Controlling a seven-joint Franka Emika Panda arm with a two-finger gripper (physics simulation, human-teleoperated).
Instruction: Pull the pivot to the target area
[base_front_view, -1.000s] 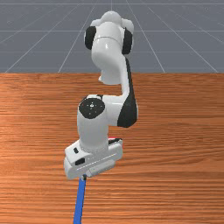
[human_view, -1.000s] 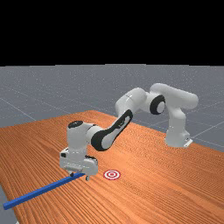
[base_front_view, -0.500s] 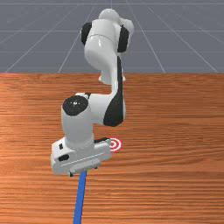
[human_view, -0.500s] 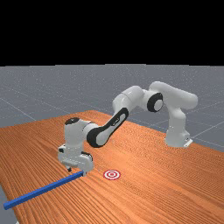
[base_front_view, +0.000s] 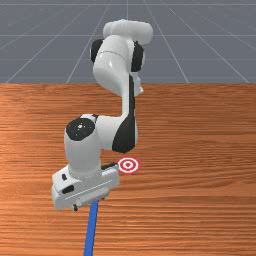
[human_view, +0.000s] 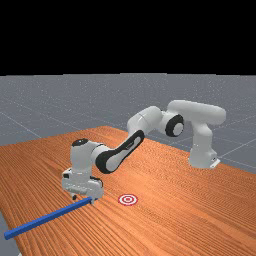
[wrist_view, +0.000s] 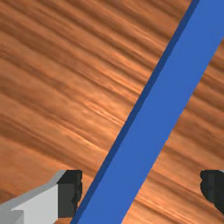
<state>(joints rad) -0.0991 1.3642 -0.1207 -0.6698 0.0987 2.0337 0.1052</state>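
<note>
Far view, left to right: long blue bar on wood table, leftmost end right at table's edge, other end down by gripper. Gripper's wide open btw, fingers spread, bar slanting between them in wrist view, nearer one finger. Then red-and-white target, kinda near bar's end but apart from it.

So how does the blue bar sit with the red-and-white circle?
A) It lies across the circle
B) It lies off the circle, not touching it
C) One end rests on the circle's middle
B: in the far view, bare wood separates the near end of the blue bar from the circle.
</note>
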